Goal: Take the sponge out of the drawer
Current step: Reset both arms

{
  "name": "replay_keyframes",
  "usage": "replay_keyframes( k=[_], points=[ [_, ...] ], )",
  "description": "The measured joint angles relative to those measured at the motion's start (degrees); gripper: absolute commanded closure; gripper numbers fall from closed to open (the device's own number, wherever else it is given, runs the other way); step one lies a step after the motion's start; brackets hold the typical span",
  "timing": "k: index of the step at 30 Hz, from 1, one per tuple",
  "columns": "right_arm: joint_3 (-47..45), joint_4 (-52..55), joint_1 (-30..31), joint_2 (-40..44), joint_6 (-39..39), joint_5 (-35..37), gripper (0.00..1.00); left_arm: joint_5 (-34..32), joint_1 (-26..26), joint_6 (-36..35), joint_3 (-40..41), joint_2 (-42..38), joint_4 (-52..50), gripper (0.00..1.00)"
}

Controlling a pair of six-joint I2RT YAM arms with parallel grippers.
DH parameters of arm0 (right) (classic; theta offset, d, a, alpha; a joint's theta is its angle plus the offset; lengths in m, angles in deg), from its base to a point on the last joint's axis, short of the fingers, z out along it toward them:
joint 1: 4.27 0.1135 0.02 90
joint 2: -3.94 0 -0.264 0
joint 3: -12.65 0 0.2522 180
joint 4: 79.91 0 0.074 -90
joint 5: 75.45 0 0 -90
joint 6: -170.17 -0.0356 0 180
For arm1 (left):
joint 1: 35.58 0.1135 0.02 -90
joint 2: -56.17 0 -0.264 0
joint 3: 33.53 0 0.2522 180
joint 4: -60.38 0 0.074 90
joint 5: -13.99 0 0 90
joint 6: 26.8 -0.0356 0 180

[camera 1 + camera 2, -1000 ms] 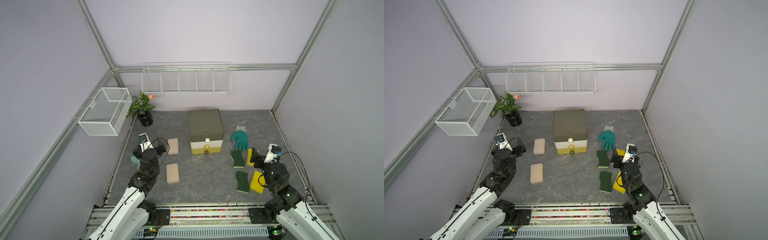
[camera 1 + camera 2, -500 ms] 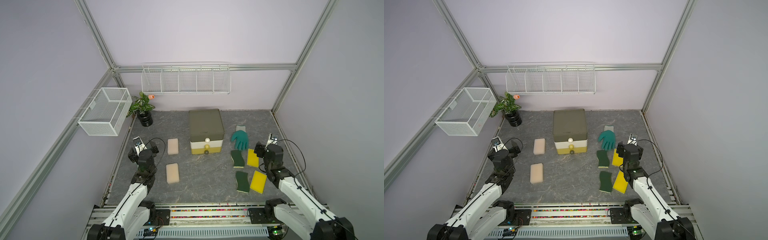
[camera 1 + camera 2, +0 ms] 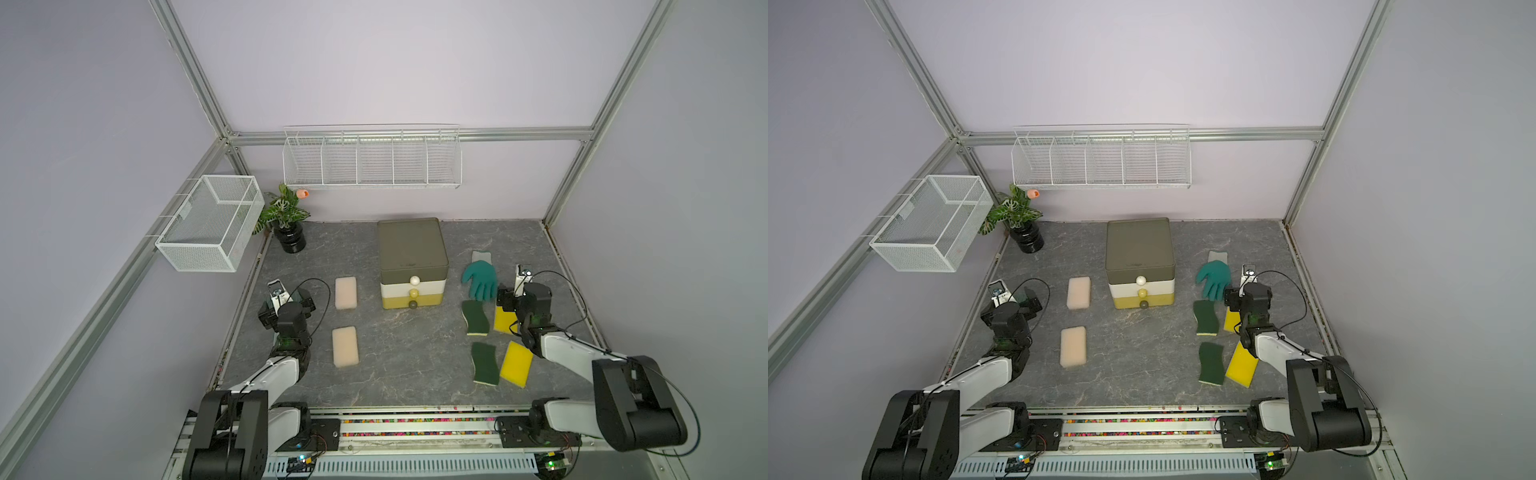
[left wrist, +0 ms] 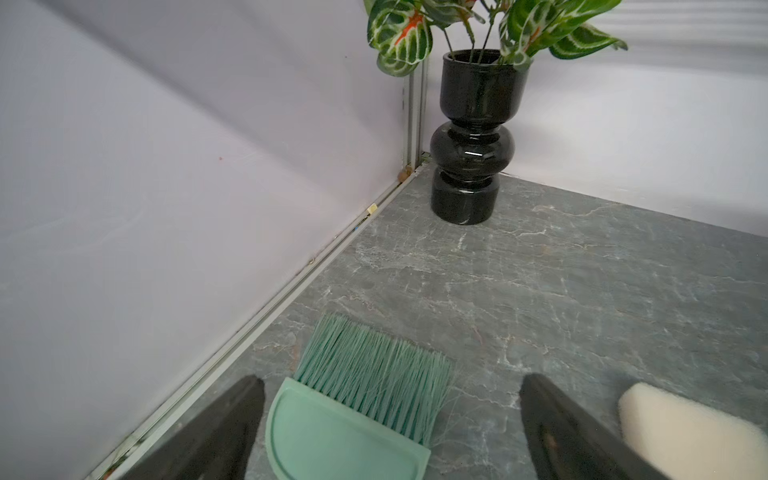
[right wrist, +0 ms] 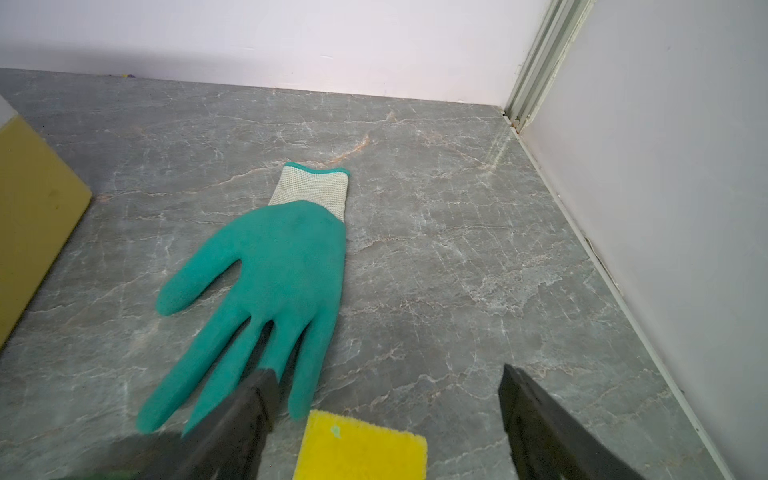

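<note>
The left gripper [image 4: 390, 380] is wide open and empty, low over a green brush [image 4: 357, 399] by the side wall. The right gripper [image 5: 386, 372] is also spread wide with nothing in it, above the edge of a yellow sponge [image 5: 361, 446] and the fingertips of a green glove [image 5: 282, 282].

Between the two arms, at the middle of the table [image 3: 395, 345], stands the chest of drawers [image 3: 413, 249]. Its three fronts face the robot, and its knobs [image 3: 414, 293] are stacked one above another. All three drawers look shut, so the sponge to be taken out is hidden, and neither its drawer nor its long axis can be told. The chest lies inward of both grippers. The right gripper seems somewhat nearer the knobs. Any drawer would slide out toward the robot's base.

A second ago both arms were raised nearer the camera, and the right one covered part of the yellow sponges. Now both are lowered and reach out along the table. The chest and the loose things have not moved.
</note>
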Motion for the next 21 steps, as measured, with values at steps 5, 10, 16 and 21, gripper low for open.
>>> replay_keyframes(
  k=[5,10,16,21],
  points=[
    [0.2,-4.11,-0.72,-5.55,1.77,-2.12,0.11,4.11,1.01,-0.68,-1.01,1.64,0.31,0.0],
    [0.24,-5.88,-2.95,-6.97,1.73,-4.96,0.11,8.28,1.03,-0.83,-1.49,3.1,2.99,0.0],
    [-1.44,-11.82,-4.61,-9.18,1.49,-8.11,0.11,12.07,1.03,-0.92,-1.49,10.34,8.81,0.0],
    [-1.57,-13.29,-4.66,-9.53,1.49,-9.05,0.11,15.43,1.03,-1.79,-2.01,18.16,14.03,0.0]
  ],
)
